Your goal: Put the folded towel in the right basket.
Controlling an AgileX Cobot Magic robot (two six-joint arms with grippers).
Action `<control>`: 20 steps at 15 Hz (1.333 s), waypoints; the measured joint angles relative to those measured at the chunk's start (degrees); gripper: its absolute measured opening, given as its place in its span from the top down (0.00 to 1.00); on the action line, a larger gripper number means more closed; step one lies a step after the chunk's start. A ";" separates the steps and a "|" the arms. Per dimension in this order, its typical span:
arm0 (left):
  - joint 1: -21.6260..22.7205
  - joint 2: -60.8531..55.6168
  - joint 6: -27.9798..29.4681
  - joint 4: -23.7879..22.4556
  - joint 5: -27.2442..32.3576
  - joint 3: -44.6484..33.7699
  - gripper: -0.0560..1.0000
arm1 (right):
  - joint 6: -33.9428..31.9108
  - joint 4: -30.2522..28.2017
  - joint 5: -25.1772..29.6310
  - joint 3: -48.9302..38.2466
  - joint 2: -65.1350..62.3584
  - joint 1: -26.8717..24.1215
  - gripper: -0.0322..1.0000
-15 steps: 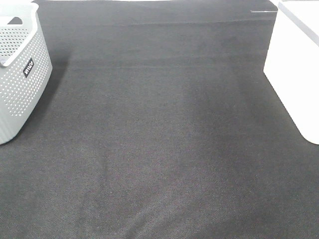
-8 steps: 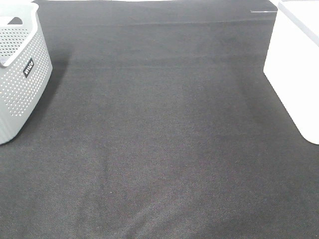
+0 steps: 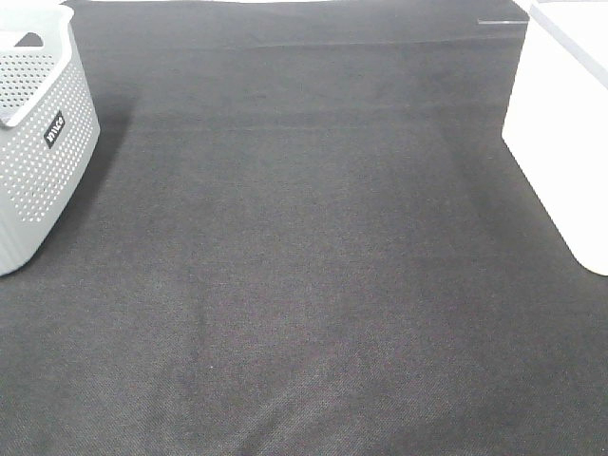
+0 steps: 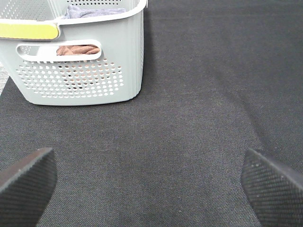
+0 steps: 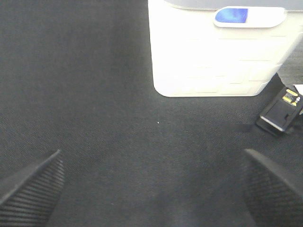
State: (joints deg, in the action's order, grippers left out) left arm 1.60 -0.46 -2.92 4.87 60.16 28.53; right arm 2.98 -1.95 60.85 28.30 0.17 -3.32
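The white right basket [image 3: 560, 133] stands at the table's right edge; in the right wrist view [image 5: 218, 52] something blue [image 5: 231, 15] shows through its handle slot. No folded towel lies on the black cloth in any view. My left gripper [image 4: 151, 187] is open and empty, well above the cloth, a short way in front of the grey perforated left basket [image 4: 80, 71]. My right gripper [image 5: 151, 189] is open and empty, a short way in front of the white basket. Neither gripper shows in the exterior high view.
The grey left basket [image 3: 38, 142] stands at the table's left edge; brown cloth [image 4: 78, 49] shows through its handle and grey cloth [image 4: 94, 12] lies inside. A small black device [image 5: 280, 112] sits on the cloth beside the white basket.
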 joint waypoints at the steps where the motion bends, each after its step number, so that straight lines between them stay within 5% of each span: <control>1: 0.00 0.00 0.00 0.00 0.00 0.00 0.02 | -1.32 -0.11 1.26 -0.69 -0.40 0.00 0.03; 20: 0.00 0.00 0.00 0.00 0.00 0.00 0.02 | -2.58 1.95 2.41 -2.12 -0.40 0.00 0.03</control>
State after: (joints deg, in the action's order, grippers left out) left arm 1.60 -0.46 -2.92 4.87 60.16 28.53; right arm 0.40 0.00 63.25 26.18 -0.23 -3.32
